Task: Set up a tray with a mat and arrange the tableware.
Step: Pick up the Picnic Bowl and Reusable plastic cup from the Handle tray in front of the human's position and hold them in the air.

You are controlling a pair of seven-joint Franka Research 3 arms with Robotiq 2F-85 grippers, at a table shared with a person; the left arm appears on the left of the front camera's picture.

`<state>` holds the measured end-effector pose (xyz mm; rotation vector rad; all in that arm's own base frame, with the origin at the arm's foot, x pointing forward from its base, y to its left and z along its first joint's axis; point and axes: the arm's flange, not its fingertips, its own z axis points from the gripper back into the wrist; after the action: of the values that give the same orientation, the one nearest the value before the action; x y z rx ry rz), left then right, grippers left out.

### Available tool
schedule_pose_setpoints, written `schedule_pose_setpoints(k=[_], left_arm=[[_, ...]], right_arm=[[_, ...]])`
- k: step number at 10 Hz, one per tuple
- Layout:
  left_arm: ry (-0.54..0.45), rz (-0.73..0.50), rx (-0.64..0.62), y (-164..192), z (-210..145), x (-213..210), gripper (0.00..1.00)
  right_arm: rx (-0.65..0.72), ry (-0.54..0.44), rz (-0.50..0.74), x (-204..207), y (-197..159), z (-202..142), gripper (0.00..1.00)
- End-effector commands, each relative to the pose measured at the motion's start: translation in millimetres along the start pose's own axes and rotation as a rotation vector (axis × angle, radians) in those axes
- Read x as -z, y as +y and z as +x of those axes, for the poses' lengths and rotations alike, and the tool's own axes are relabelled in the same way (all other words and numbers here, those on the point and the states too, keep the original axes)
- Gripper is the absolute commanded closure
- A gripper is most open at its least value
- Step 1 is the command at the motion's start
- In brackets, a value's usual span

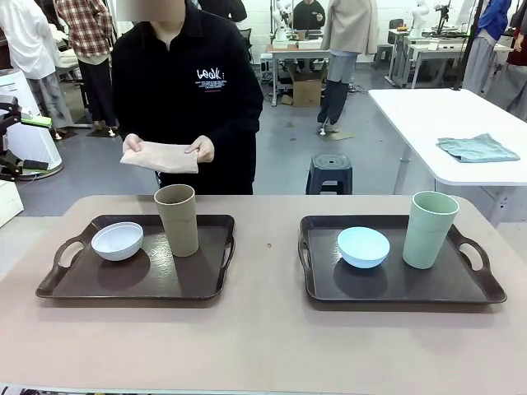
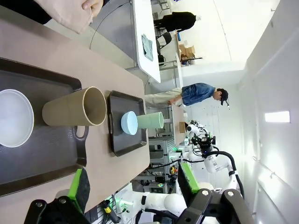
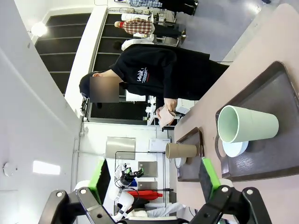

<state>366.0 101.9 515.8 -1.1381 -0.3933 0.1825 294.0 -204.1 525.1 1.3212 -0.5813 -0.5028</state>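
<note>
Separating left tray [image 1: 99, 280] from right tray [image 1: 387, 284] — a bare strip of tabletop [image 1: 266, 276].

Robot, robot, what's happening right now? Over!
Left gripper and right gripper open, empty. White bowl, tan cup on left tray; blue bowl, green cup on right tray. Person holds folded mat.

Dark brown left tray [image 1: 82, 281] and right tray [image 1: 461, 285], both plain. White bowl [image 1: 117, 240], tan-brown cup [image 1: 178, 219]. Light blue bowl [image 1: 363, 247], pale green cup [image 1: 430, 230]. Beige mat [image 1: 160, 157]. Tan tabletop [image 1: 263, 341]. Black sweatshirt [image 1: 177, 111] with white lettering.
</note>
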Motion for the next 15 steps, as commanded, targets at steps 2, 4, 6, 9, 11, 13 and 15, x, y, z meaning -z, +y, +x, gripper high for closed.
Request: schedule_pose_setpoints(k=[2,4,6,9,11,13,15], left_arm=[[-0.004,-0.022,0.018,1,1,0,0.0],[-0.004,-0.022,0.018,1,1,0,0.0],[-0.004,-0.022,0.018,1,1,0,0.0],[-0.004,-0.022,0.018,1,1,0,0.0],[-0.004,-0.022,0.018,1,1,0,0.0],[-0.004,-0.022,0.018,1,1,0,0.0],[-0.007,0.087,0.115,-14,-1,-6,0.0]], right_arm=[[-0.011,-0.024,0.009,3,-3,0,0.0],[-0.011,-0.024,0.009,3,-3,0,0.0],[-0.011,-0.024,0.009,3,-3,0,0.0],[-0.011,-0.024,0.009,3,-3,0,0.0],[-0.011,-0.024,0.009,3,-3,0,0.0],[-0.011,-0.024,0.009,3,-3,0,0.0],[-0.105,0.022,0.059,15,28,0,0.0]])
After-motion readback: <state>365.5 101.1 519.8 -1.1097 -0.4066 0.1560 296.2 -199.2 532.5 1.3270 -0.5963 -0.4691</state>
